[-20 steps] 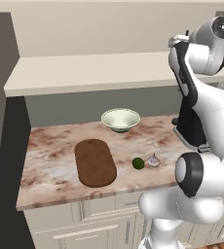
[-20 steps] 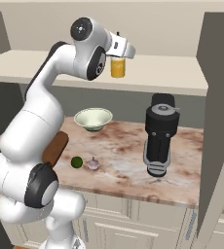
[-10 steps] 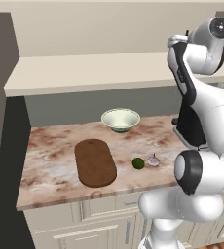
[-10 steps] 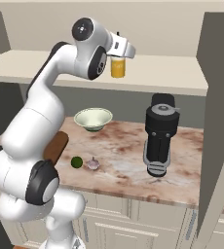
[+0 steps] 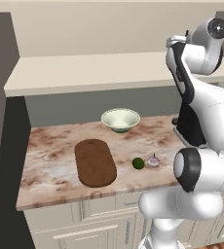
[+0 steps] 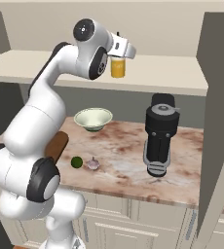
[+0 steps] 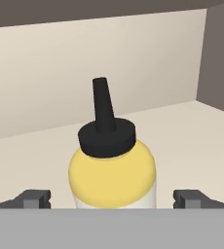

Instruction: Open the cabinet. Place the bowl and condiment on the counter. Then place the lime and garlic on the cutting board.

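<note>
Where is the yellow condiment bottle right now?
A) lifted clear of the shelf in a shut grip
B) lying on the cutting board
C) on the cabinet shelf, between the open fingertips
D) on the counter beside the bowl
C: the condiment stands upright on the cabinet shelf, with the gripper fingertips spread on either side.

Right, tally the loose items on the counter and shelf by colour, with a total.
Green: 2, the bowl and the lime
Yellow: 1, the condiment
Whitish-pink: 1, the garlic
Brown: 1, the cutting board
Black: 1, the blender
Total: 6
</note>
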{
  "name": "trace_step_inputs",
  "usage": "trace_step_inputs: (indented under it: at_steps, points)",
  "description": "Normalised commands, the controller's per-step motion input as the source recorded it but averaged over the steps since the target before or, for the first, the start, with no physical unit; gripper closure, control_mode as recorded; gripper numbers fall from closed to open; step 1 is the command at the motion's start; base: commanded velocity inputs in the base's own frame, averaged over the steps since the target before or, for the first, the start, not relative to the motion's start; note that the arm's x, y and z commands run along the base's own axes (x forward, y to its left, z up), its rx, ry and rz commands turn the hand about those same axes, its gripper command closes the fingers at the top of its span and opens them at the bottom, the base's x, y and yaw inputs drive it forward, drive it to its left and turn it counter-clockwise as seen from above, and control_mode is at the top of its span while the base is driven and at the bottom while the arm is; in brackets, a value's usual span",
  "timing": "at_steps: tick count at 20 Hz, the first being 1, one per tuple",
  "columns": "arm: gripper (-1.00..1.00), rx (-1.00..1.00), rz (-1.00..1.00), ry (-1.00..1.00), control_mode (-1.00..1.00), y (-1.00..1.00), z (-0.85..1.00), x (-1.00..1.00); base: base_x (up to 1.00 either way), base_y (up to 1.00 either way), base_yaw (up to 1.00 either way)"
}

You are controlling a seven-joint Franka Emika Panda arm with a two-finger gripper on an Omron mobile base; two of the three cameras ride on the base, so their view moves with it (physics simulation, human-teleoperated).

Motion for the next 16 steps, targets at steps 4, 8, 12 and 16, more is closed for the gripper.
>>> trace_step_inputs:
  at_steps: [4, 8, 12, 16]
  points:
    - [-1.0, 0.0, 0.0, 0.0, -1.0, 0.0, -0.03, 0.05, 0.0, 0.0, 0.0]
    - [-1.0, 0.0, 0.0, 0.0, -1.0, 0.0, -0.04, 0.06, 0.0, 0.0, 0.0]
    - [-1.0, 0.0, 0.0, 0.0, -1.0, 0.0, -0.03, 0.08, 0.0, 0.0, 0.0]
    - [1.0, 0.0, 0.0, 0.0, -1.0, 0.0, -0.02, 0.07, 0.0, 0.0, 0.0]
